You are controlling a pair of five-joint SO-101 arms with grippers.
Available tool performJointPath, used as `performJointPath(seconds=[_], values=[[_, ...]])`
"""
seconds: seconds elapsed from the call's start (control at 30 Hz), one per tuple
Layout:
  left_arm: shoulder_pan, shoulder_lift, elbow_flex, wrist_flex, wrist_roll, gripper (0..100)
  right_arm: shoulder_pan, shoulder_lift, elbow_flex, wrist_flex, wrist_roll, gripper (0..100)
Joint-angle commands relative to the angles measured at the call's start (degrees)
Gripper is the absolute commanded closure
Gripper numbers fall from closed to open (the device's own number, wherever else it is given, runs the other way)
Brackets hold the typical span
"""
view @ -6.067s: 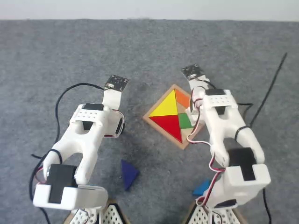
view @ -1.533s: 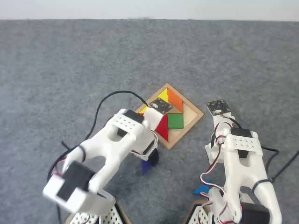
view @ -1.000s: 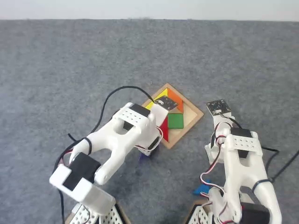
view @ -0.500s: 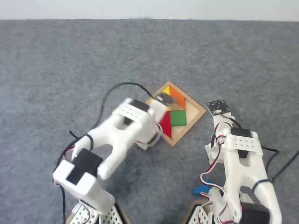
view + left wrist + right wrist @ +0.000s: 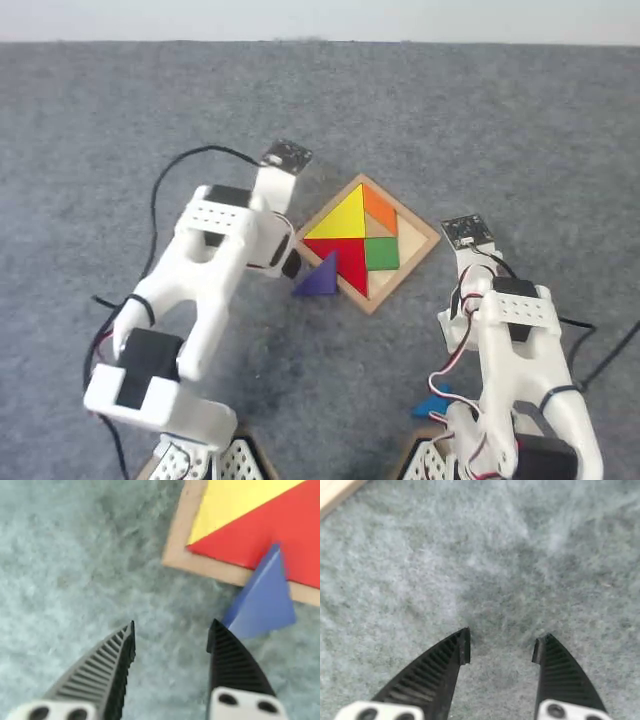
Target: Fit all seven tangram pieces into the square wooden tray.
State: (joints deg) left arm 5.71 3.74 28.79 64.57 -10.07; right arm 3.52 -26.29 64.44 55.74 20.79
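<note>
The square wooden tray point(image 5: 425, 243) sits diamond-wise mid-table, holding a yellow triangle point(image 5: 343, 218), an orange piece point(image 5: 380, 208), a green square point(image 5: 382, 252) and a red triangle point(image 5: 348, 266). A dark blue triangle point(image 5: 318, 279) leans on the tray's near-left rim, its tip over the red triangle point(image 5: 270, 530). My left gripper point(image 5: 172, 630) stands open over the carpet just beside this blue triangle point(image 5: 262, 600), holding nothing. My right gripper point(image 5: 502, 640) is open above bare carpet to the right of the tray, a tray corner point(image 5: 332, 492) at the view's edge.
A light blue piece point(image 5: 432, 405) lies on the grey carpet close to the right arm's base point(image 5: 500, 440). The left arm point(image 5: 205, 270) stretches from the near left toward the tray. Cables trail beside both arms.
The left arm brought the dark blue triangle to the tray's near-left rim, let go of it and drew back to the left. The tray shifted slightly. The right arm, earlier at the tray, stayed put lately.
</note>
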Motion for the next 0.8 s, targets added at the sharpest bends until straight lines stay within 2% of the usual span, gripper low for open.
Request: performJointPath(seconds=[0.0, 0.27, 0.43, 0.53, 0.63, 0.77], values=[[4.7, -3.2, 1.0, -3.8, -1.0, 77, 0.7, 0.0, -0.2, -0.8, -0.3, 77.2], [11.5, -3.1, 1.5, -3.5, -0.6, 77, 0.7, 0.0, -0.2, -0.8, -0.2, 77.2], [9.9, -5.1, -0.3, 0.3, -0.6, 77, 0.7, 0.0, -0.2, -0.8, -0.2, 77.2], [7.8, -10.7, -1.6, 3.9, -1.2, 78, 0.7, 0.0, -0.2, -0.8, -0.2, 77.2], [8.2, -18.5, 0.4, 7.9, -5.1, 78, 0.7, 0.0, -0.2, -0.8, -0.3, 77.2], [14.6, -22.2, 9.6, 6.8, -14.0, 77, 0.7, 0.0, -0.2, -0.8, -0.2, 77.2]])
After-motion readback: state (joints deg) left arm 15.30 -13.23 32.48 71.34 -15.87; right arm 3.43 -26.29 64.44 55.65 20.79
